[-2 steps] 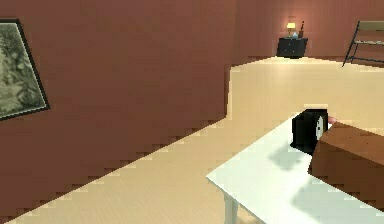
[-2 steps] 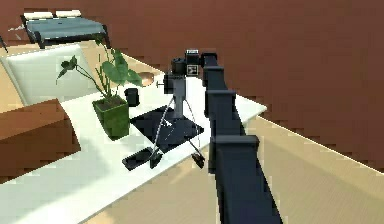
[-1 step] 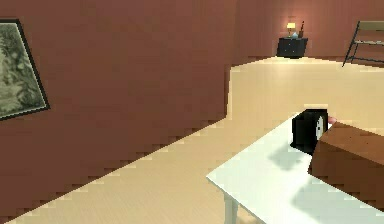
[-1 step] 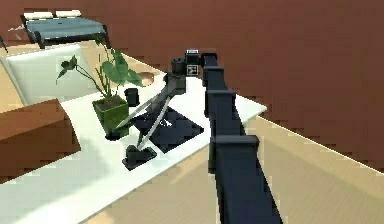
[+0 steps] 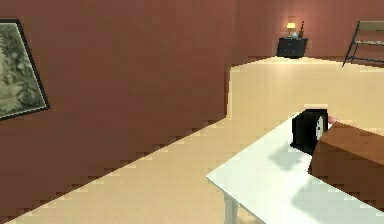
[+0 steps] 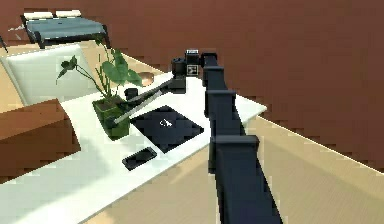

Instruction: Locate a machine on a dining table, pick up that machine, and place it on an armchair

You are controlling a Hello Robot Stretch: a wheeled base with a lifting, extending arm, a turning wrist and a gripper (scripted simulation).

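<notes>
Black boxy machine (image 5: 308, 130) with white face stands on the white dining table (image 5: 265, 188) beside a brown box (image 5: 352, 160), likely rigid, lightish, slick-sided, so grip across its flat sides; gripper (image 6: 178, 70) hangs near a potted plant (image 6: 100, 85), can't tell if it holds anything.

Quick count from where I'm standing: one white table (image 5: 262, 185), one black boxy gadget (image 5: 307, 131), one brown box (image 5: 352, 158), one potted plant (image 6: 100, 90), two flat black slabs (image 6: 168, 128), one wall picture (image 5: 18, 70), one bed (image 6: 62, 28).
</notes>
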